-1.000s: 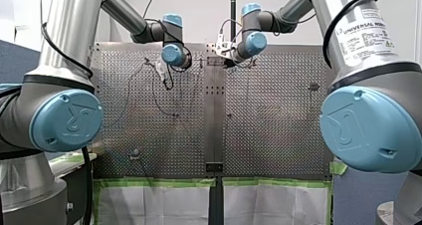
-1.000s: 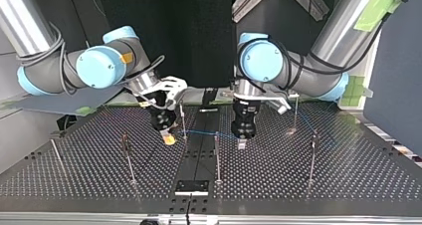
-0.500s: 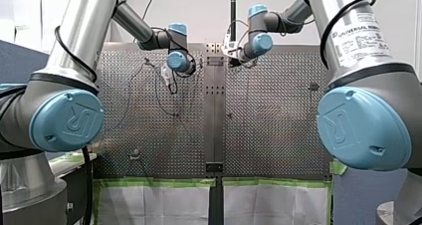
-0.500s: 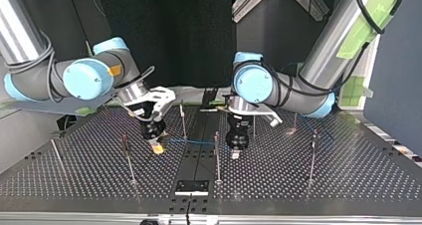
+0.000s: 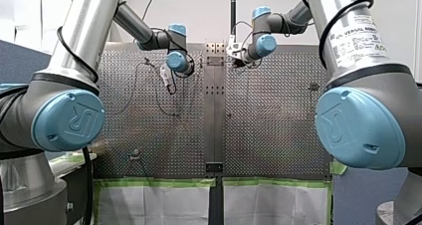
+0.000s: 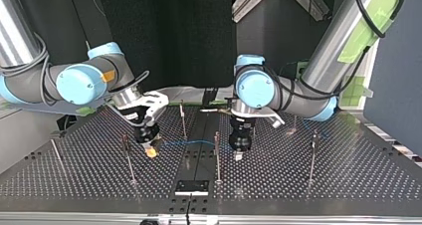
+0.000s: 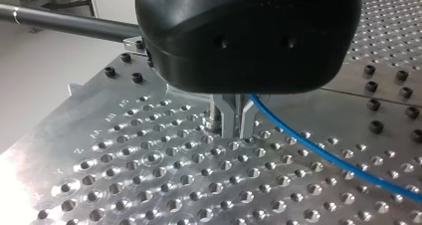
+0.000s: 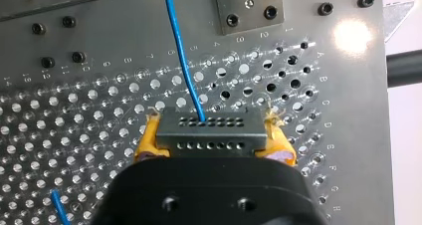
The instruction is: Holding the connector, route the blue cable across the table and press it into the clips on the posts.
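Right gripper (image 8: 213, 141): mine, yellow pads clenched on the grey connector (image 8: 209, 127), low over the table (image 6: 348, 185) near its middle.
Blue cable (image 8: 180, 58): runs from the connector to my left gripper (image 7: 233, 120), whose metal fingers are pinched on it.

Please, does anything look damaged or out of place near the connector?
Only a small thing: the yellow pads of my right end effector look frayed at their tips, beside the connector they clamp. The blue cable leaves the connector smoothly, with no kink in sight.
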`<state>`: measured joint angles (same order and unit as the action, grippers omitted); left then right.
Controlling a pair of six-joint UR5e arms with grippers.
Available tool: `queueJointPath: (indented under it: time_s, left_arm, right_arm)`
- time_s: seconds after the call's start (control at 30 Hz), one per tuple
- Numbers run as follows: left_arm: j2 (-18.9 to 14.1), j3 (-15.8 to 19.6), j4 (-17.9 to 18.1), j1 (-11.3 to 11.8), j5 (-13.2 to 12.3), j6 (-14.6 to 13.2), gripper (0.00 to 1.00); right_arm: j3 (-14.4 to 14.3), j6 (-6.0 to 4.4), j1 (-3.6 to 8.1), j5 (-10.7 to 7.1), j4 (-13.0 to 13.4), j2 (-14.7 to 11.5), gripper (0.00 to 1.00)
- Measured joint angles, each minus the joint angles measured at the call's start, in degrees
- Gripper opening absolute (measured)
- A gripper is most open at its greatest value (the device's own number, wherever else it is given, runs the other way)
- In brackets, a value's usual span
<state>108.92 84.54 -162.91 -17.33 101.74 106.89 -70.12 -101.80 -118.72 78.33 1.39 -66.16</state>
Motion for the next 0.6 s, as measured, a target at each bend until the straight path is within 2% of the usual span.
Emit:
queueJointPath:
  time_s: [0.03, 0.07, 0.1, 0.13, 0.17, 0.2, 0.23, 0.4, 0.6]
  left_arm:
    - [0.0, 0.01, -0.42, -0.08, 0.02, 0.02, 0.51]
    - [0.0, 0.0, -0.79, -0.13, 0.04, 0.03, 0.64]
    - [0.0, 0.0, -1.17, -0.19, 0.05, 0.01, 0.64]
    - [-0.01, 0.0, -1.73, -0.25, 0.06, -0.03, 0.82]
    - [-0.02, -0.01, -2.21, -0.28, 0.07, -0.07, 0.89]
    - [-0.03, -0.01, -2.76, -0.29, 0.07, -0.12, 0.89]
    - [-0.05, -0.01, -3.44, -0.29, 0.08, -0.2, 1.0]
    - [-0.41, 0.02, -6.27, -0.37, 0.63, -0.55, 1.0]
    - [-3.05, 0.85, -9.77, -0.78, 0.94, -0.57, 1.0]
  right_arm:
    - [0.0, 0.0, 0.02, -0.01, -0.01, 0.0, 0.0]
    - [0.0, 0.01, 0.04, -0.01, -0.03, 0.01, 0.0]
    - [0.01, 0.03, 0.05, -0.01, -0.04, 0.0, 0.0]
    - [0.01, 0.04, 0.06, -0.01, -0.06, 0.01, 0.0]
    - [0.01, 0.05, 0.07, -0.01, -0.08, 0.01, 0.0]
    - [0.01, 0.08, 0.07, -0.01, -0.11, 0.01, 0.0]
    - [0.01, 0.1, 0.07, -0.01, -0.12, 0.0, 0.0]
    - [0.01, 0.18, 0.07, -0.01, -0.21, 0.01, 0.0]
    - [0.01, 0.26, 0.05, -0.04, -0.3, 0.01, 0.0]
